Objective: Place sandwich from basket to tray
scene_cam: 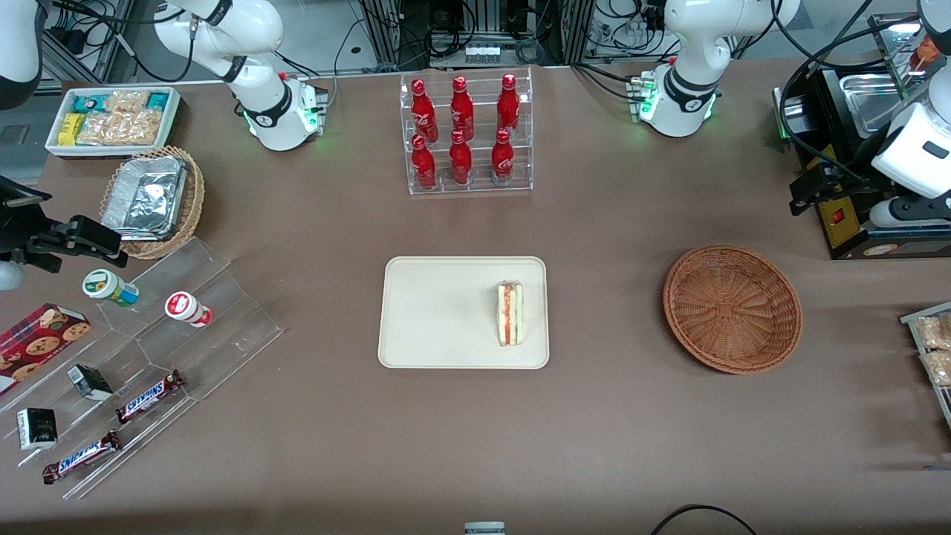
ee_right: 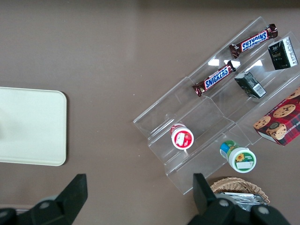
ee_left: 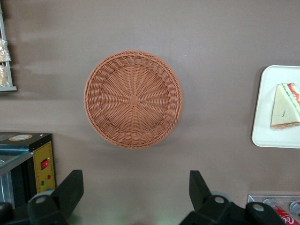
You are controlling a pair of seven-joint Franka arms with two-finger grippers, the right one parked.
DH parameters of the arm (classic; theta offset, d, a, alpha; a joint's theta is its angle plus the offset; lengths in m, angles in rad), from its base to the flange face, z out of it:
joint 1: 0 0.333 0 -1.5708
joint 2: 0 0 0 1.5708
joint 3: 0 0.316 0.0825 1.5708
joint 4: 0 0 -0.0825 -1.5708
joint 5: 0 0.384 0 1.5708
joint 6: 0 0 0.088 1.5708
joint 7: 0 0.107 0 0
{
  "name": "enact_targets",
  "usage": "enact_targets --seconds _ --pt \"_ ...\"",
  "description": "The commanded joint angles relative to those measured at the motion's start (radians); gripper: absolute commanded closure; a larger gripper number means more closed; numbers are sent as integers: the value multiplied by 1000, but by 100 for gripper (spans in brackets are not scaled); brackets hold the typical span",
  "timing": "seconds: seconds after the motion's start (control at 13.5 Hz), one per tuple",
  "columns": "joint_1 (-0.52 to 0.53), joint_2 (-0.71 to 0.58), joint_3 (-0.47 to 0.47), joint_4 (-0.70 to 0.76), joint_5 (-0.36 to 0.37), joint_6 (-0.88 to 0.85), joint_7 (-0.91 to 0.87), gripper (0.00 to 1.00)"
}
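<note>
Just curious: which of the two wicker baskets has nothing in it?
The reddish-brown basket, below the open hand; the tan basket holds foil containers.

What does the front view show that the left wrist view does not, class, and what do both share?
Of the two, only the front view shows the rack of red cola bottles whole, the Snickers bars on the clear stepped stand and the foil containers.

Both views show the gripper, jaws open, raised over bare table beside the basket.

Both show that empty basket, the sandwich and the tray it lies on.
</note>
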Motion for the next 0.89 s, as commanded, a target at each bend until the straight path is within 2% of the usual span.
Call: enact_targets --seconds 0.0,0.81 --pt "1 -9 -7 3 13 8 -7 0" --pt "-19 -24 -1 15 -4 -5 -5 0"
